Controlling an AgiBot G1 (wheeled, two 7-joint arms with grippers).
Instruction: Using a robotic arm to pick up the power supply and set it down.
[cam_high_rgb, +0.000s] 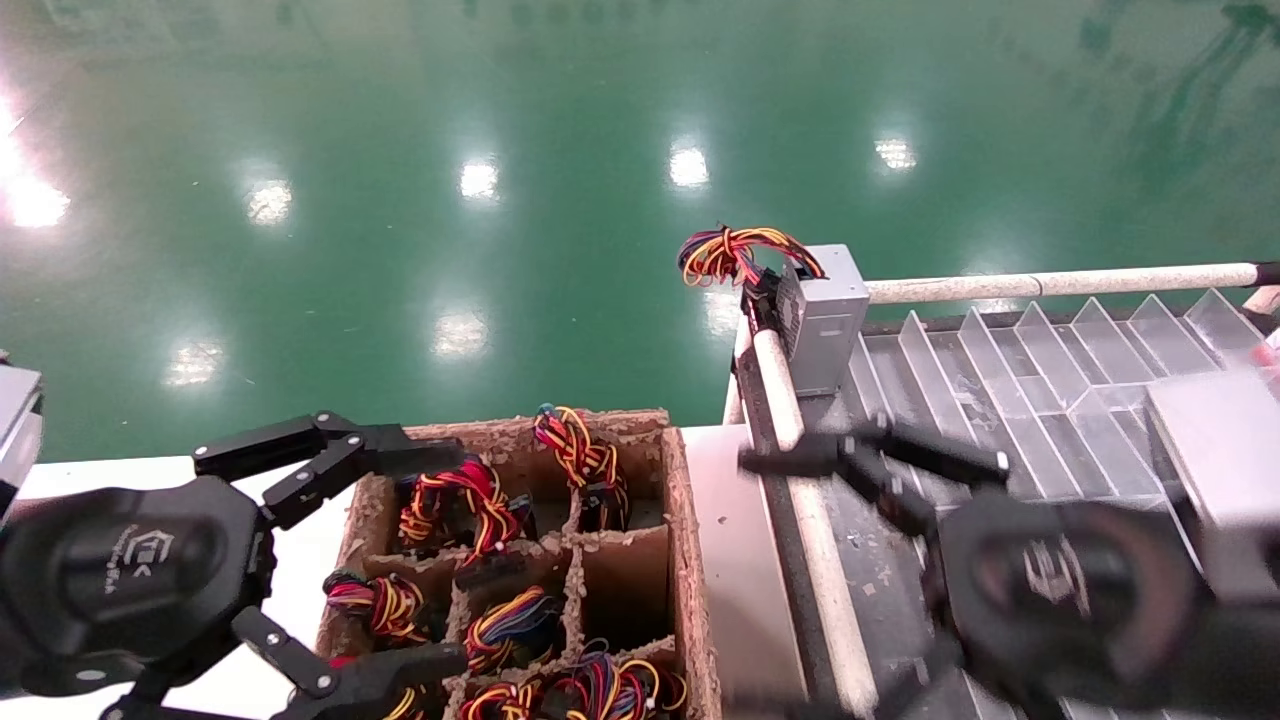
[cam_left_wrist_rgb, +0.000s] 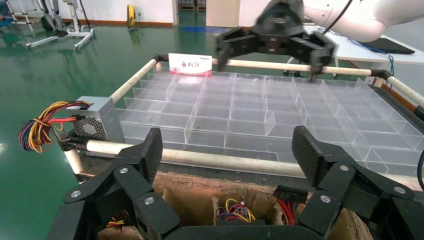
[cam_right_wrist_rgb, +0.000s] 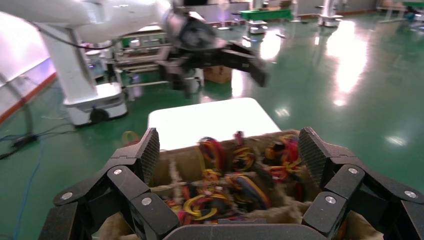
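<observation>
Head view is showing the right tool (cam_high_rgb: 800, 580) hanging empty with its fingers spread wide apart, sitting over the near edge of the clear divider tray (cam_high_rgb: 1050, 370), beside the white rail (cam_high_rgb: 800, 440). The left tool (cam_high_rgb: 400, 560) is likewise gaping open and gripping nothing, hovering over the left side of the cardboard crate (cam_high_rgb: 690, 560), whose cells are holding bundles of coloured wires (cam_high_rgb: 470, 500). The power supply (cam_high_rgb: 825, 320) is standing at the tray's far left corner, leaning against the rail, its wire bundle (cam_high_rgb: 735, 252) hanging out over the green floor (cam_high_rgb: 400, 150).
</observation>
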